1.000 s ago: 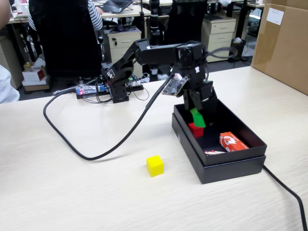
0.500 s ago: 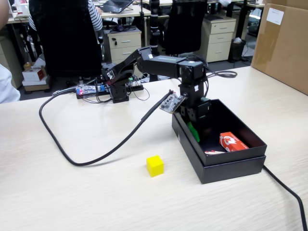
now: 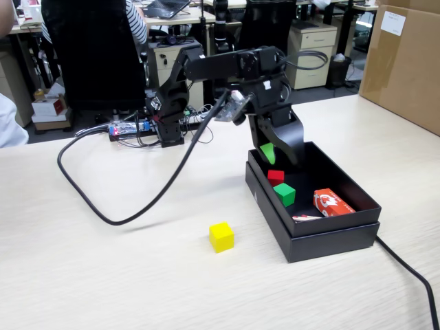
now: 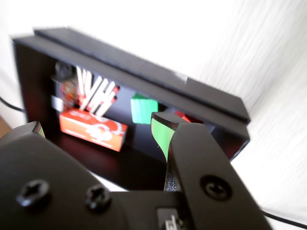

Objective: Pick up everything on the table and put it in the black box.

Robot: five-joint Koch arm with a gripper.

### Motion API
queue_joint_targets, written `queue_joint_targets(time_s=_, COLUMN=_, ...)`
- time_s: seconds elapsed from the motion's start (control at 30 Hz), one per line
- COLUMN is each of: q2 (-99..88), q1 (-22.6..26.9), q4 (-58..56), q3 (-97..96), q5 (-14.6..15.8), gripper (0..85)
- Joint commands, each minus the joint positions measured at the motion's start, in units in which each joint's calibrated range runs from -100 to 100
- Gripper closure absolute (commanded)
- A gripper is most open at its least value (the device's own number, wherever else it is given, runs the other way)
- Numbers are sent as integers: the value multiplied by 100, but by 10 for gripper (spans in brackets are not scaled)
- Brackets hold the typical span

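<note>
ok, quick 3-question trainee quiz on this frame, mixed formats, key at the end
1. True or false: the yellow cube already lies inside the black box.
2. Multiple choice: in the fixed view, where is the gripper? A) down on the table beside the yellow cube, B) over the far end of the black box, C) folded back at the arm's base.
3. Fill in: besides the orange-red packet, the box holds a red cube and a ____ cube.

Key: 1 false, it sits on the table to the left of the box. 2 B. 3 green.
</note>
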Motion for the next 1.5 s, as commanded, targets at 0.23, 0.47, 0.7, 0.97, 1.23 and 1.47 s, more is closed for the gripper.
queue_joint_targets(time_s=0.23, q2=-1715, q1=-581, q4=545, q3=-1314, q5=-234, gripper=375)
queue_joint_targets(time_s=0.47, q2=351, q1=-928, q4=519, q3=-18, q5=-342, gripper=378)
queue_joint_targets(time_s=0.7, q2=1854, q1=-1050, q4=424, q3=998, q5=-371, gripper=378)
queue_joint_targets(time_s=0.97, q2=2703, q1=-1074, q4=372, q3=1523, q5=-430, gripper=378)
queue_joint_targets(time_s=1.23, q2=3506, q1=-1079, q4=165, q3=1904, q5=-606, gripper=432)
queue_joint_targets(time_s=1.47, q2=3713, q1=-1114, q4=104, q3=2231, q5=-645, gripper=837)
